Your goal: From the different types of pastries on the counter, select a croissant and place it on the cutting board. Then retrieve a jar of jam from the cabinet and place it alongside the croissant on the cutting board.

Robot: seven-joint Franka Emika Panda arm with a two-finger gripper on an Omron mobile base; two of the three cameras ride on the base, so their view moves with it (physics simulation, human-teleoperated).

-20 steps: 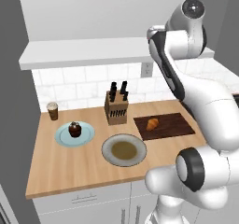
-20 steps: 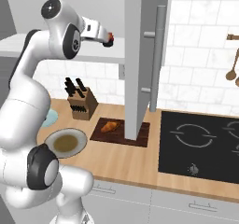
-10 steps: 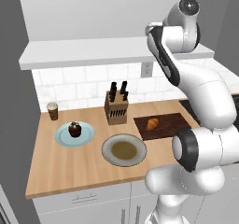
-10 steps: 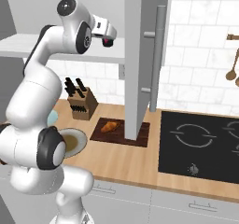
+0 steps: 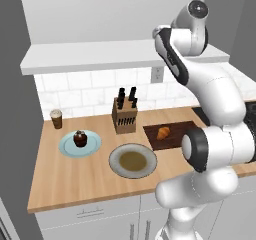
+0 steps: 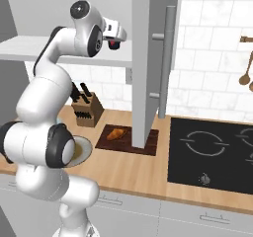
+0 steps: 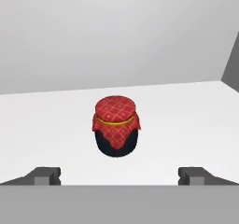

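Swung further toward the cabinet, tool spread wide, lined up on jar of jam. Croissant already on cutting board; jar grab comes next.

Even flat light (rendered), soft shadows, low-res.

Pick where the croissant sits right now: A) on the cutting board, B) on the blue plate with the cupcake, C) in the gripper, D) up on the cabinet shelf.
A: the croissant lies on the dark cutting board, beside the knife block.
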